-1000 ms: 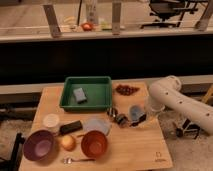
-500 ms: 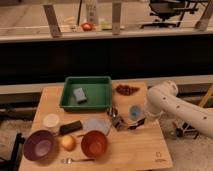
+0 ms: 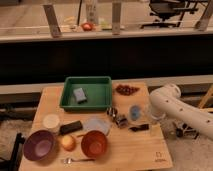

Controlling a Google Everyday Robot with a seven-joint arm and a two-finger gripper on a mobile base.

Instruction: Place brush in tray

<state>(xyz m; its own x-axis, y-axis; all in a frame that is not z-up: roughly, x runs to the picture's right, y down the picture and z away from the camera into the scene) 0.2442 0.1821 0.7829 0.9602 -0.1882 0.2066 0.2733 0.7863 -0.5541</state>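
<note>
Brush (image 3: 139, 128), slim and black, lies on the wooden table (image 3: 135, 150) near the end effector (image 3: 116, 117), whose grip I cannot tell.

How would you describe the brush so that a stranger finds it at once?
Start at the green tray on the table; the robot's hand is off to its right. Just below the hand, near the table's right edge, lies the brush: slim and black, unlike the chunkier black block far left.
</note>
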